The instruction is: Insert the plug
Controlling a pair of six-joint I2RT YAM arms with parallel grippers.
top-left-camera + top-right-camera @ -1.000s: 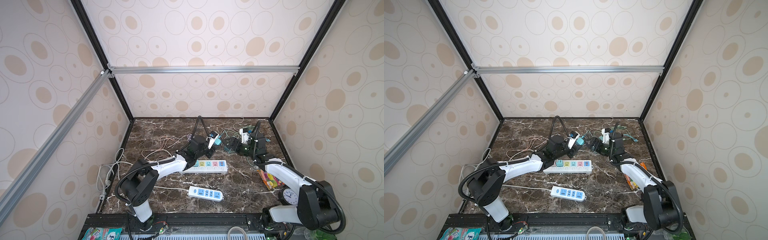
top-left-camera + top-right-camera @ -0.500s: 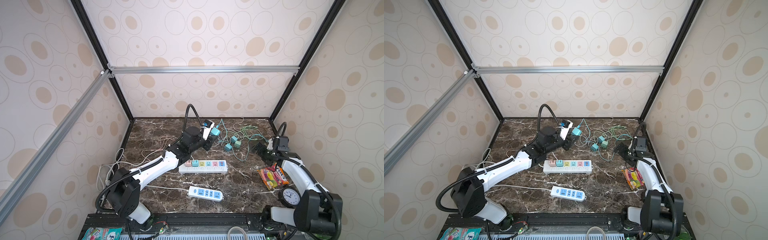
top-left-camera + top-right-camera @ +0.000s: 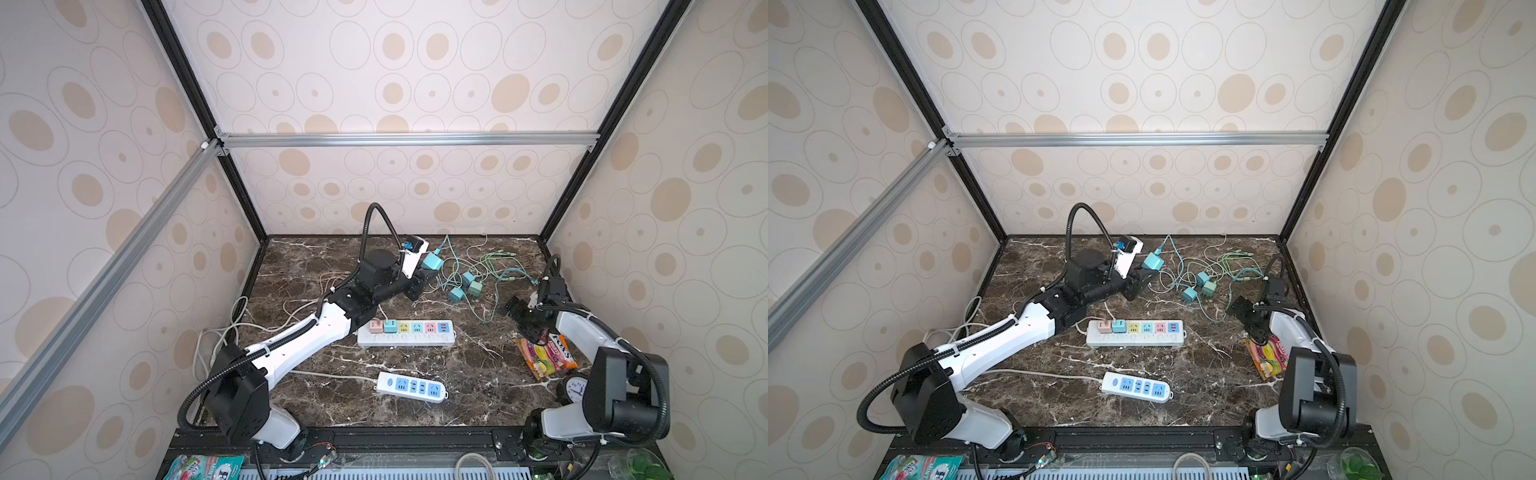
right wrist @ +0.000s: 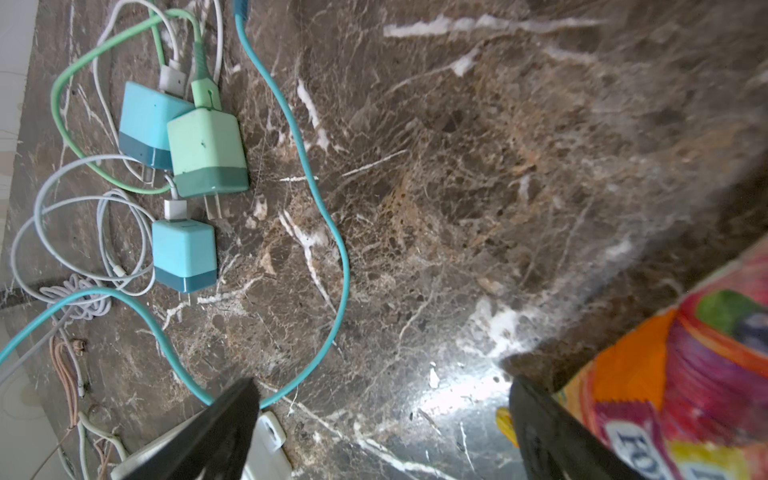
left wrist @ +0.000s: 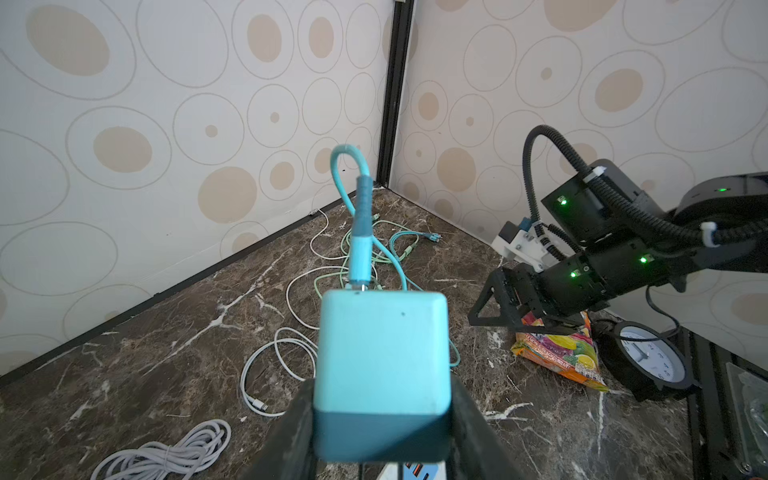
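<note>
One candy packet [image 3: 544,359] beside the right fingers [image 4: 544,436] reads "FOX'S".

My left gripper [image 3: 422,277] has risen with the blue charger [image 3: 432,262] clamped in it, and the arm is stretched out further. I've pulled the right gripper [image 3: 523,321] away from the loose chargers [image 3: 465,284] to the right edge of the counter [image 3: 316,266], above the snack bag [image 3: 544,357].

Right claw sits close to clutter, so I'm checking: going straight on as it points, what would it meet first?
Probably bare marble tabletop ahead of the right claw; the teal cable loops just aside. Depth is unclear.
</note>
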